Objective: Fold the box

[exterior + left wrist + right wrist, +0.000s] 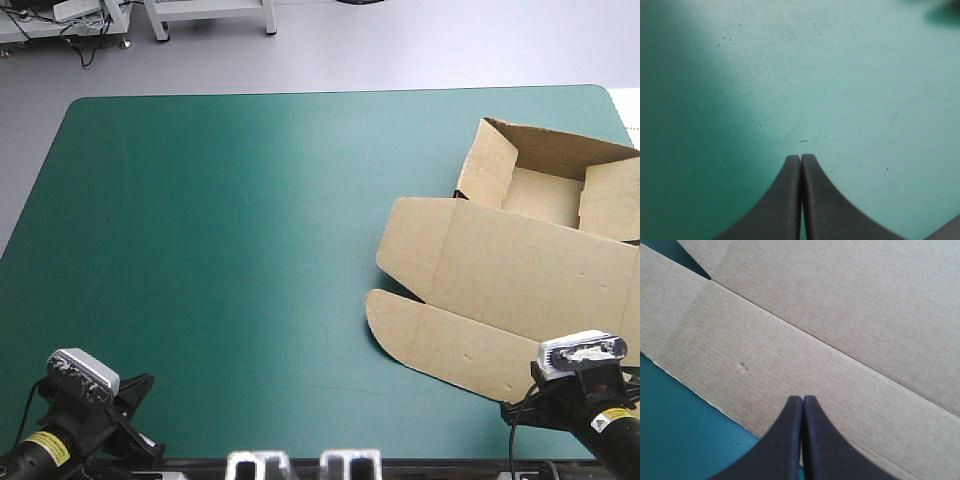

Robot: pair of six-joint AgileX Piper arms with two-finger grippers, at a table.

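- I see the box [500, 270] on the right half of the table, resting on the teal-green cover [220, 250] and well apart from the left edge.
- Its tray [545, 195] sits toward the far right corner with its walls raised and its top open.
- The lid [520, 265] lies flat on the cover, stretching from the tray toward the near edge.
- The lid ends in a front flap [450, 345] with rounded corners, also lying flat.
- My left gripper [800, 157] is at the near left corner of the table, well apart from the box.
- Its two black fingers are pressed together into one point, with nothing between them and only bare cover ahead and under them.
- My right gripper [803, 398] is at the near right corner, and its fingers are pressed together as well, holding nothing.
- Its tip is over the lid's front flap, close to that flap's near edge, with a crease line running across the board just ahead of it.
- I cannot tell whether the tip touches the board.
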